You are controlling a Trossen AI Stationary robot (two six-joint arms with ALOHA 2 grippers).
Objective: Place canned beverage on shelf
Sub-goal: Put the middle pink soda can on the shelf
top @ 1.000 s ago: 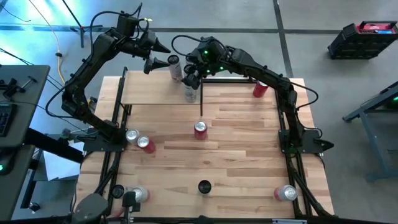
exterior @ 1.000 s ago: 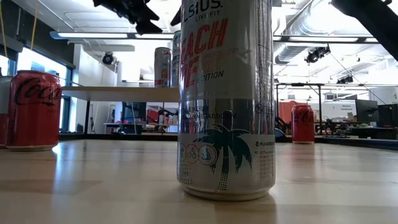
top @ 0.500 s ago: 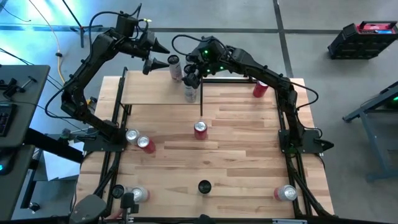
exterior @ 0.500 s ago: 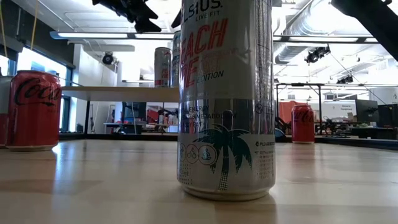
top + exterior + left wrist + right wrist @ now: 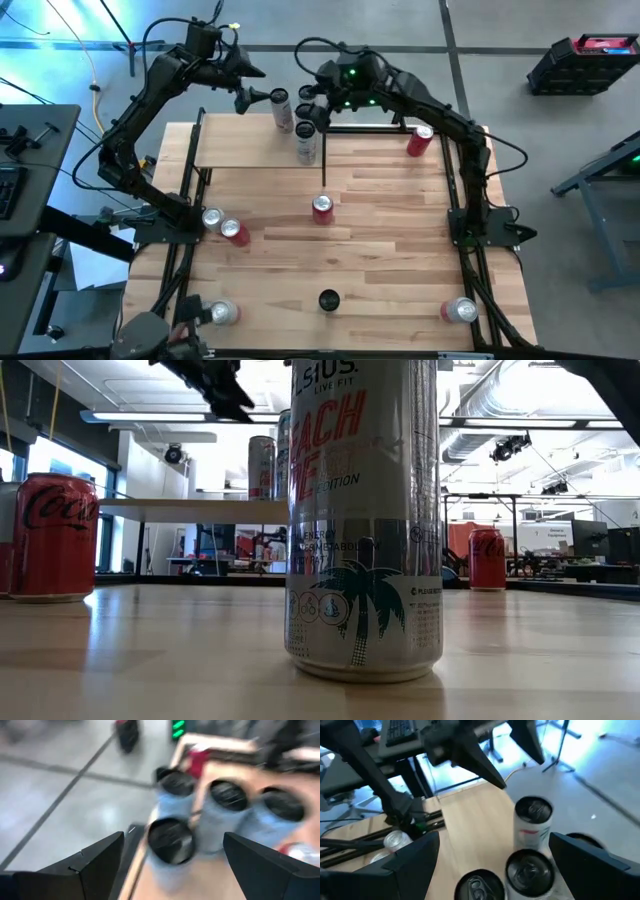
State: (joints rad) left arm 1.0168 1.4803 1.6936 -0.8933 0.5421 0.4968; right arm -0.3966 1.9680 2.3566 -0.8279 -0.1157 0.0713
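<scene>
The wooden counter (image 5: 330, 250) carries the shelf (image 5: 250, 145) at its far left corner, a light plank board on thin black posts. The left arm reaches over the shelf's far edge, its left tool (image 5: 258, 85) spread open and holding nothing, just beside the tall cans (image 5: 300, 125) clustered upright at the shelf's far right end. The right arm arcs in from the other side, its right tool (image 5: 318, 100) also wide open and empty above that same cluster. Loose on the counter are a red can (image 5: 418, 141) at the far right, another red can (image 5: 322, 208) near the middle, and a tall silver palm-tree can (image 5: 364, 520) upright at the near edge.
</scene>
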